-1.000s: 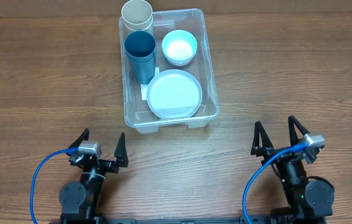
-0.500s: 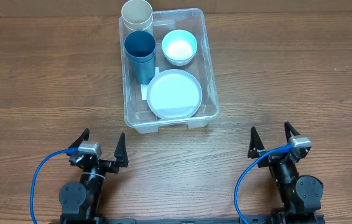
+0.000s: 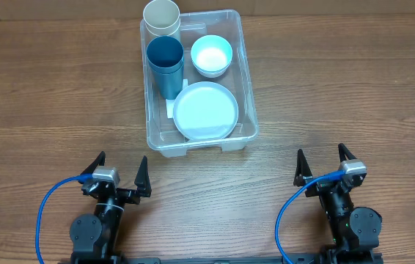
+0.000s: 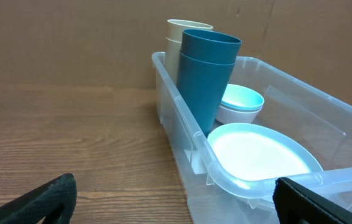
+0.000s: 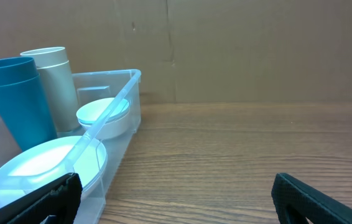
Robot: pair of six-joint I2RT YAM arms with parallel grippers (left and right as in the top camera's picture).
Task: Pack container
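The clear plastic container [image 3: 245, 81] sits at the table's far middle. Inside stand a beige cup [image 3: 162, 17], stacked teal cups [image 3: 166, 64], a white bowl [image 3: 212, 56] and a white plate [image 3: 206, 111]. The container also shows in the left wrist view [image 4: 182, 137] and in the right wrist view [image 5: 123, 93]. My left gripper [image 3: 120, 170] is open and empty at the near left, short of the container. My right gripper [image 3: 323, 163] is open and empty at the near right.
Blue cables loop by both grippers. A brown cardboard wall [image 5: 257, 43] stands behind the table. Bare wood tabletop [image 3: 339, 73] lies either side of the container.
The right arm moved down and settled near its base over the last second; its gripper stays open. The left arm and the container's contents have not moved.
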